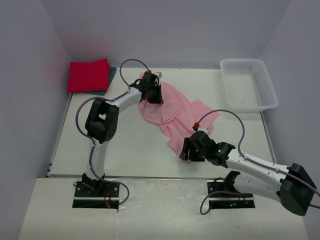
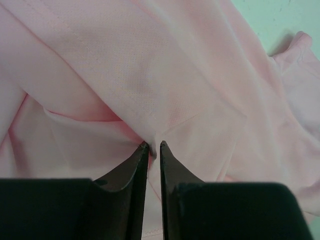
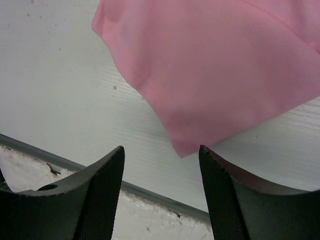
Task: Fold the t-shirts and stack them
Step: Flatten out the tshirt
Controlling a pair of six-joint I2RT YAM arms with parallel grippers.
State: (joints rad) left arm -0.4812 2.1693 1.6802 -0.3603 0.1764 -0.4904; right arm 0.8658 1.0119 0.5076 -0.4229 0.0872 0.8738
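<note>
Counting three t-shirts: pink t-shirt (image 1: 172,107) crumpled on table (image 1: 125,145), red t-shirt (image 1: 89,75) folded atop teal t-shirt (image 1: 113,75). One mesh basket (image 1: 242,61) far right; left end effector (image 2: 154,146) pinches pink t-shirt, right end effector (image 3: 161,148) spread.

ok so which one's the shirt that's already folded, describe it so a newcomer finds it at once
Look to the far left corner of the white table, against the walls. The red shirt lies there as a flat, tidy square over a dark teal cloth that peeks out at its edge. It's the only bright crimson thing; the pale pink shirt is rumpled mid-table.
</note>
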